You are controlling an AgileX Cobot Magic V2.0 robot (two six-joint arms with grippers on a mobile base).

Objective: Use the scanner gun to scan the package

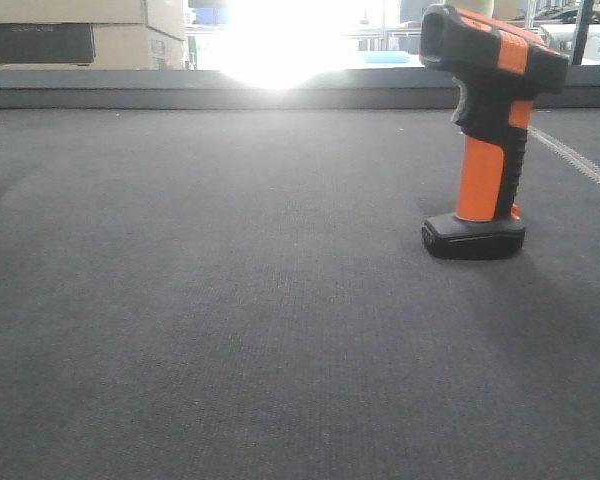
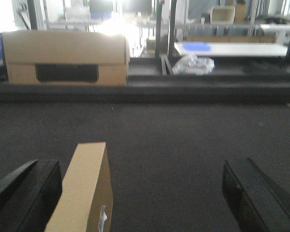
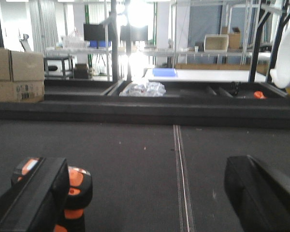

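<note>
My left gripper [image 2: 140, 174] is spread wide above the dark mat [image 1: 230, 330], with the tan package [image 2: 84, 186] standing between its fingers, close to one. My right gripper [image 3: 145, 169], likewise released, flanks the upright scanner gun [image 1: 490, 130], partly hidden behind one finger.

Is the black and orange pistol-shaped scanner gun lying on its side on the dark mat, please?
No, the black and orange scanner gun stands upright on the dark mat, resting on its own base.

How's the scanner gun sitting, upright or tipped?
Upright: the scanner gun stands on its flat black base on the dark mat, orange handle rising, head on top.
</note>
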